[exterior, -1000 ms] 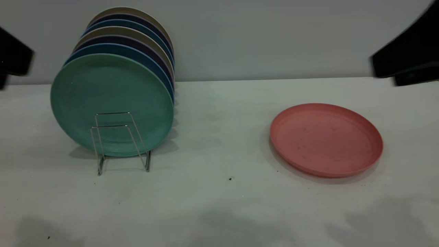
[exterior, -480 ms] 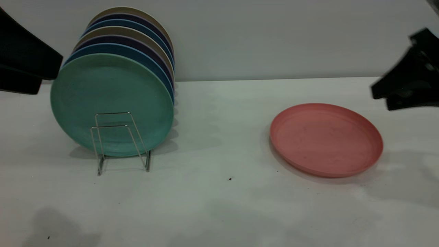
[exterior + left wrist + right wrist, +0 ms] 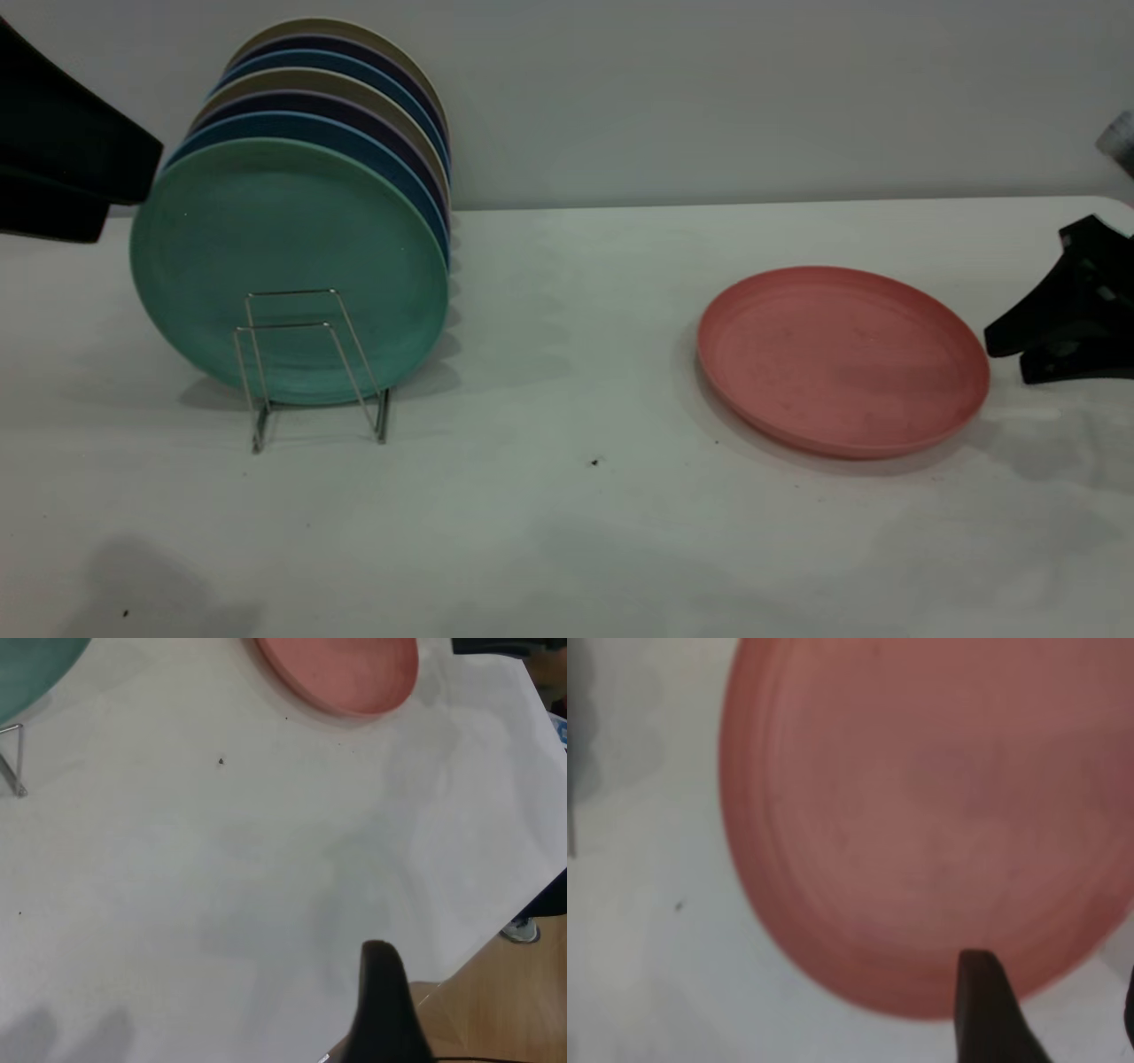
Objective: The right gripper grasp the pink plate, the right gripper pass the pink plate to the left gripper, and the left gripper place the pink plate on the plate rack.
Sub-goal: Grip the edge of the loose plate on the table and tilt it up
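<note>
You are looking at a pale grey-white table (image 3: 567, 496) that is meeting a plain grey wall (image 3: 709, 97) at its far edge; a few dark specks are dotting the tabletop, and the left wrist view is showing a wooden floor (image 3: 505, 1010) past the table's edge. The pink plate (image 3: 842, 359) is lying flat on the right half of the table, alone and not held. On the left, the plate rack (image 3: 310, 368) is holding seven plates standing on edge, one behind another: a green plate (image 3: 288, 266) nearest you, then two blue, two dark purple and two tan ones running toward the wall. Two of the wire loops at the near end of the rack are standing free in front of the green plate. The right gripper (image 3: 1005, 354) is sitting low at the right edge of the scene, just beside the plate's right rim and holding nothing; its two black jaws are standing apart, one above the other, with a gap between them. The left gripper (image 3: 66, 177) is hanging high at the far left, beside the stacked plates; you cannot tell how far open it is.
</note>
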Controlling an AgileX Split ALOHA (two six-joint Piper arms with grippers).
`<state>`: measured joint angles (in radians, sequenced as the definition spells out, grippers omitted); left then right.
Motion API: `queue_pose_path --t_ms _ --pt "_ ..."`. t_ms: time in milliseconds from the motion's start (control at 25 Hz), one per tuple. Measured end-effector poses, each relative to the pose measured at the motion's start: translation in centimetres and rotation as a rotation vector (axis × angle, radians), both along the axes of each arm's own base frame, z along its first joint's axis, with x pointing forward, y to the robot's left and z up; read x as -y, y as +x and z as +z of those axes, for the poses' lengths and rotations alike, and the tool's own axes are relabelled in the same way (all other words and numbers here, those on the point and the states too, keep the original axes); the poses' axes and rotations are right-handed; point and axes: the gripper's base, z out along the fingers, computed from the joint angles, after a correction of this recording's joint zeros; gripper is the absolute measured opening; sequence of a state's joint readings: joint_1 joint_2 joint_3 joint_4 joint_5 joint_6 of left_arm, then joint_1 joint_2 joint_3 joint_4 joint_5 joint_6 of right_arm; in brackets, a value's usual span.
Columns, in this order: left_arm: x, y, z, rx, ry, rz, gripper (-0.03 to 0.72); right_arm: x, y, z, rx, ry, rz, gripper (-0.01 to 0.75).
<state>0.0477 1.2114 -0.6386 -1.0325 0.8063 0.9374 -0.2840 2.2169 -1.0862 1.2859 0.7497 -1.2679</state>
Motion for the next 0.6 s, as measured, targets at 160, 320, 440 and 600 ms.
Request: queue_pose_path --t_ms 160,320,440,600 --pt "0.0 0.0 0.0 0.001 0.0 -0.002 0.545 0.2 0.9 -1.5 -0.008 0.011 -0.017 0.371" --pt "0.0 0.0 0.0 0.002 0.001 -0.002 0.545 0.4 1.6 -2.5 -0.013 0.022 -0.036 0.348" --pt "0.0 0.0 0.0 0.002 0.001 -0.001 0.545 0.6 2.0 -3.0 -0.012 0.018 -0.057 0.341" --pt "0.0 0.0 0.0 0.002 0.001 -0.001 0.545 1.0 2.2 -3.1 -0.005 -0.019 -0.077 0.338"
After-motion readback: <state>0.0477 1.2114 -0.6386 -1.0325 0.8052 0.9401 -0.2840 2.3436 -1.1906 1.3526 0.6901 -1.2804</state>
